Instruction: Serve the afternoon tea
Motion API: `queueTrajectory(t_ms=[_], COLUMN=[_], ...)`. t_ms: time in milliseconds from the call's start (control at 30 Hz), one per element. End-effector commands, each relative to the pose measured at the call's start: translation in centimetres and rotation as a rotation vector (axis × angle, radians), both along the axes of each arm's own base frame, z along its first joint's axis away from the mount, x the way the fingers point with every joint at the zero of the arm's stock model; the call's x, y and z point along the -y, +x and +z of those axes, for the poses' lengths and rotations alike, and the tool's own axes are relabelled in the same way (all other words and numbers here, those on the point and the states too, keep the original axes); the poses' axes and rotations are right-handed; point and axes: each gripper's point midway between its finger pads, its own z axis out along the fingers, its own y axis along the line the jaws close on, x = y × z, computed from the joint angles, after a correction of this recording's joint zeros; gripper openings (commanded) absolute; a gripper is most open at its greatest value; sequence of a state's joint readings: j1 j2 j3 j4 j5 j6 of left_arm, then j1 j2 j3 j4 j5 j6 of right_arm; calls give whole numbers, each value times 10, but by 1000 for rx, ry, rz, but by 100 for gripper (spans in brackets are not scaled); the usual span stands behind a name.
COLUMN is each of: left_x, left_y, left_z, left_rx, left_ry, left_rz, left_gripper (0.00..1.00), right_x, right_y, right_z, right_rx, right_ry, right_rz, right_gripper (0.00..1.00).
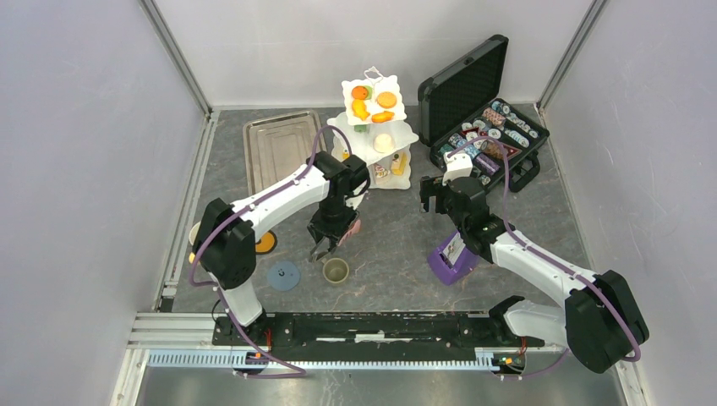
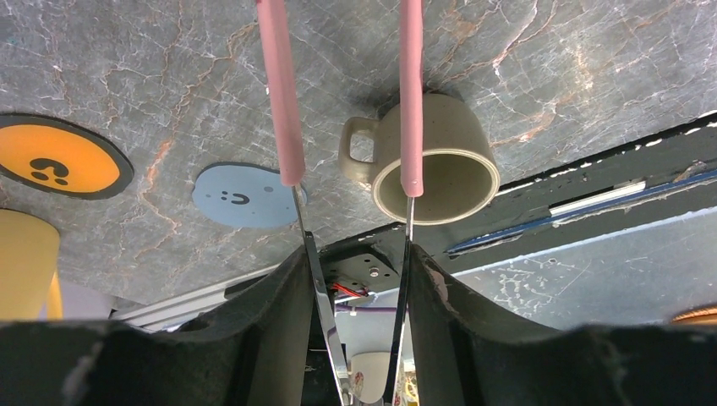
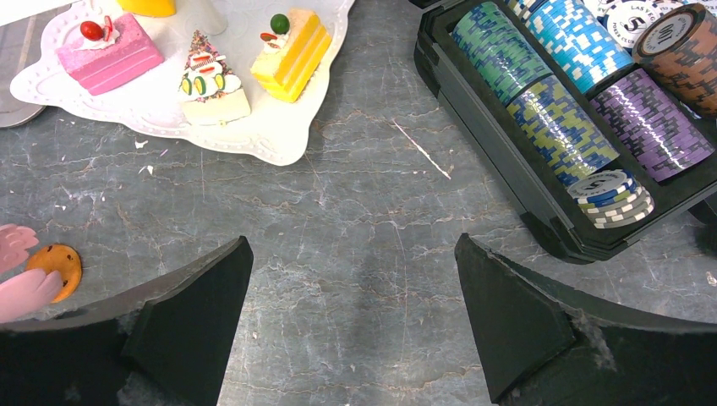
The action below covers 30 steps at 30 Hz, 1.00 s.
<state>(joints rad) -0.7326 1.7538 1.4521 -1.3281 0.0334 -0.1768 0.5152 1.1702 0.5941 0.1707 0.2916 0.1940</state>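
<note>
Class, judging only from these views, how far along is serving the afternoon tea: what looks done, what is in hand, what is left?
Done: the stand carries pastries on its tiers. In hand: the left gripper hangs over the olive cup, holding pink-and-metal tongs, one arm of them in front of the cup's rim. Left: the cup is off the blue coaster, the yellow mug is off the orange coaster, and a cookie lies loose. The right gripper is open, idle.

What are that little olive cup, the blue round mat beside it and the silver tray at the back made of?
The olive cup looks like glazed ceramic: a smooth, thick wall and a paler rim. It might also be plastic. The blue coaster looks like matte rubber or silicone, thin and flat, with a printed face. The tray seems to be brushed metal, probably stainless steel, judging by its grey sheen and raised rim.
</note>
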Motion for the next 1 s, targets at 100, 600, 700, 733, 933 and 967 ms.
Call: queueTrajectory(t_ms=[100, 600, 700, 733, 933, 967], left_x=[7, 13, 13, 13, 7, 6], left_y=[14, 18, 17, 16, 14, 14], left_z=[9, 4, 4, 5, 7, 9], left_rx=[63, 51, 47, 47, 47, 50], left_ry=[-24, -36, -38, -36, -12, -12], left_rz=[-38, -47, -47, -48, -49, -48], left_gripper=[52, 52, 51, 50, 45, 44], right_x=[-4, -4, -3, -3, -4, -4], right_y=[7, 7, 7, 7, 7, 7], right_z=[19, 19, 19, 19, 19, 19], right_rx=[51, 50, 52, 50, 50, 51], right_ry=[27, 25, 24, 23, 25, 26], right_rz=[0, -3, -4, -4, -1, -2], right_gripper=[98, 98, 98, 98, 98, 98])
